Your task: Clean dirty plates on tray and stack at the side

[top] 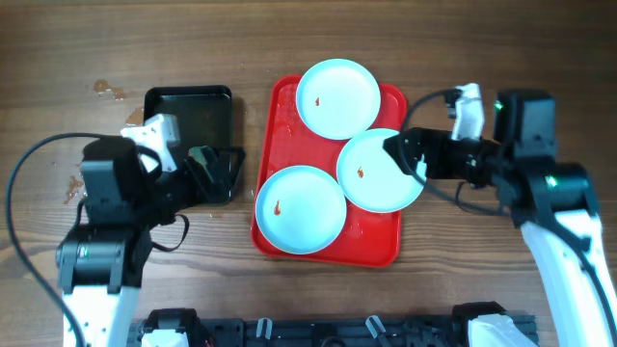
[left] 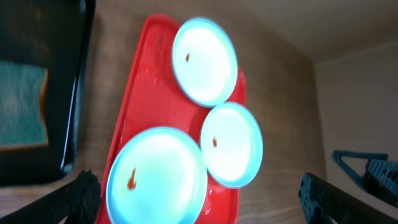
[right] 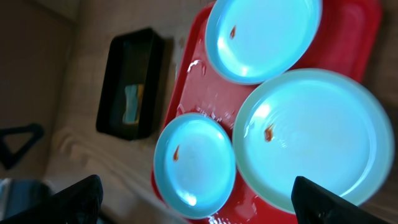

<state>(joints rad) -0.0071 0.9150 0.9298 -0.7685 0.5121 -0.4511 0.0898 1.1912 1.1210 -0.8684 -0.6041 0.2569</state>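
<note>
Three stained plates (top: 337, 98) lie on the red tray (top: 374, 243) at frame centre, rims touching, the frame-right one overhanging the tray's edge; left end effector (top: 220, 169), over the black tray (top: 188, 111), and right end effector (top: 403, 159) both released; a glancing grasp could tip that plate onto the bench (top: 482, 48)

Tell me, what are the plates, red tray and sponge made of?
Plates: likely glazed ceramic or melamine; smooth, glossy, pale blue-white with bright glare.
Tray: looks like moulded red plastic; rounded corners, faint sheen.
Sponge: seemingly foam, a green scouring face over a tan layer showing at its edge.
</note>
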